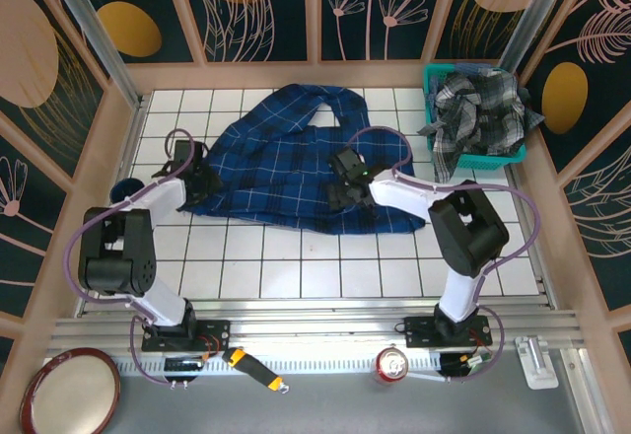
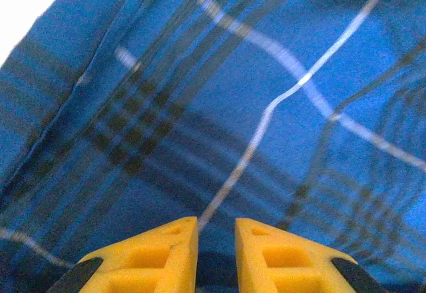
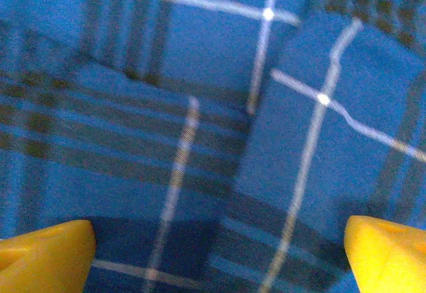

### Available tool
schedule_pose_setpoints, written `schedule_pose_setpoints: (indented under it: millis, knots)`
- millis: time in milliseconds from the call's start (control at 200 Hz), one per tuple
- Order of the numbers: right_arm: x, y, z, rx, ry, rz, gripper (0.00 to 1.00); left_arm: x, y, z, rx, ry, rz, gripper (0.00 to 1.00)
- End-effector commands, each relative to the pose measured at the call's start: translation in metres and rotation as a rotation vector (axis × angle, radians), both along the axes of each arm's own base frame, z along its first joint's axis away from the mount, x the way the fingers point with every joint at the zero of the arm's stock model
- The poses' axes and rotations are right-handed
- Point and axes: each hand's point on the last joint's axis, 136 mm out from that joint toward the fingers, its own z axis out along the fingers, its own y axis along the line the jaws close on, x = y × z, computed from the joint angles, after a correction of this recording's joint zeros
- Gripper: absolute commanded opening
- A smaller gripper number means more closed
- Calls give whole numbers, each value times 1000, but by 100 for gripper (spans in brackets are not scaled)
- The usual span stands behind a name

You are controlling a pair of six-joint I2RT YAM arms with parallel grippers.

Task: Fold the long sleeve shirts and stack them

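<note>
On the far half of the white tiled table (image 1: 296, 266), the blue shirt (image 1: 286, 163) lies open, its body spread from left of centre to right of centre. A sleeve or collar part loops toward the far wall.

Finding one: the left claw (image 1: 200, 185) sits low at the shirt's left edge. In the left wrist view its yellow fingers (image 2: 153, 253) stand a narrow gap apart, and the cloth appears to pass beneath them rather than between them (no pinched fold can be made out).

Finding two: the right claw (image 3: 218, 230) is over the right-hand part of the shirt, just near of its middle. Its jaws are spread wide, with nothing between them but the fabric lying below.

Assessment: one claw on either side of the garment suits flattening it or taking up an edge for a fold. I judge the folding of this shirt has barely begun.

Condition of the garment: soft plaid, deep blue with black bands and thin white lines. It is creased, not flat. The left wrist view shows a seam or fold running diagonally, and the right wrist view shows one layer overlapping another with the checks out of line.

A second shirt (image 1: 483, 108), grey, black and white checked, is bunched in the teal basket (image 1: 431, 84) at the far right corner. It is well apart from both claws and not yet folded.
</note>
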Motion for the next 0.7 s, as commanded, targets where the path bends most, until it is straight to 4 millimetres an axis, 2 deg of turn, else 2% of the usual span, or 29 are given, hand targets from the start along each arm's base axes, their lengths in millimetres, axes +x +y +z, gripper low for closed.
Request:
schedule_pose_setpoints:
  millis: [0, 170, 270, 455, 606, 696]
  knots:
    - [-23, -36, 0, -77, 31, -98, 96, -10, 13, -19, 43, 40, 51, 22]
    - [-51, -74, -2, -106, 64, -205, 97, -17, 21, -37, 77, 94, 82, 20]
    - [-64, -97, -1, -100, 58, -293, 97, -17, 23, -40, 92, 102, 87, 20]
    - [-88, -142, -12, 0, 74, -516, 93, -22, 34, -42, 115, 114, 110, 19]
    - [-89, -149, 5, 118, 3, -572, 93, -21, 41, -38, 123, 110, 125, 19]
    - [-87, -162, 22, 148, -68, -622, 93, -19, 42, -34, 125, 102, 126, 19]
